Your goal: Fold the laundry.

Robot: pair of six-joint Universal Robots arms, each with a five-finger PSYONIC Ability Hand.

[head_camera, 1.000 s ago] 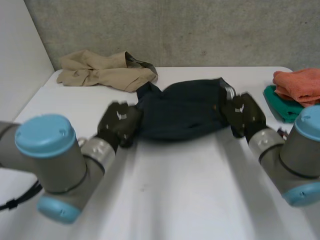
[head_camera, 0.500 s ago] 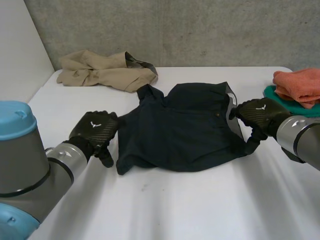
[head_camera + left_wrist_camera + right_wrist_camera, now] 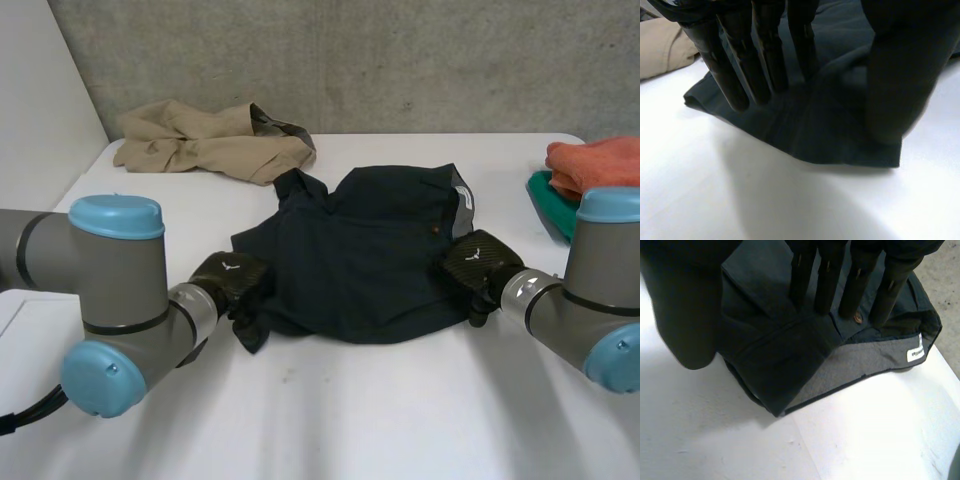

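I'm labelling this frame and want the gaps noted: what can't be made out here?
White tag on the dark garment: print too small, right wrist view.
Orange towel and green cloth: cut off by the edge and the right arm, head view.
Tan garment: bunched, its type unclear, head view.

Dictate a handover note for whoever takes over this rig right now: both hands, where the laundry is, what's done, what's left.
Left robot hand: open, straight fingers pressing the near left corner of the dark navy garment.
Right robot hand: open, fingers flat on the garment's right edge, near the waistband button.
The navy garment lies spread mid-table, no fold made yet.
The crumpled beige garment sits at the far left, untouched.
The orange towel lies on the green cloth at the right edge, apparently folded.
Left: fold the navy, then the beige.
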